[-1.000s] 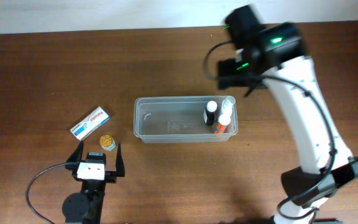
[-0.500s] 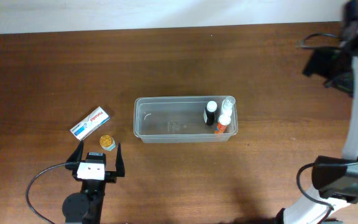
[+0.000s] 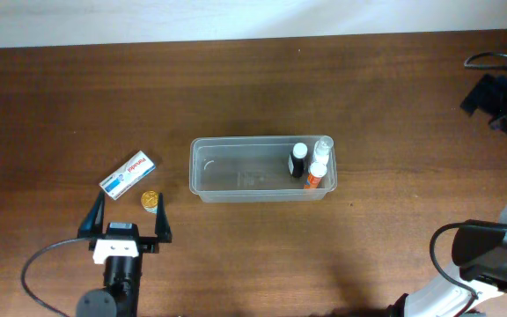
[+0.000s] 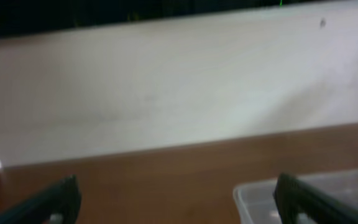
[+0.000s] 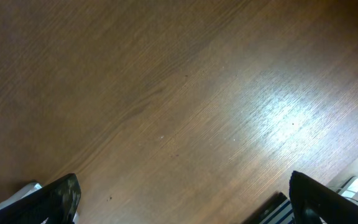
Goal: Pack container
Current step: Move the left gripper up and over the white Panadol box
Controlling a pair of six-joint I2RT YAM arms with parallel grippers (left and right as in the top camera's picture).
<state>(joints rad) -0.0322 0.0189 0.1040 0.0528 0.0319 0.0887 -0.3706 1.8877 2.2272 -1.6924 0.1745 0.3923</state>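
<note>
Sitting mid-table with small bottles [image 3: 299,161] upright at one end, the container [image 3: 227,173] is judged light, thin-walled and slick, so grip its rim; left gripper [image 3: 128,210] and right gripper [image 5: 182,196] both stand open, holding nothing.

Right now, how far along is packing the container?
Done: three small bottles stand at the right end of the container. In hand: nothing; the left gripper and right gripper are both open and empty. Left: the white-and-blue box and the small gold round item lie on the table outside it, just ahead of the left gripper.
</note>
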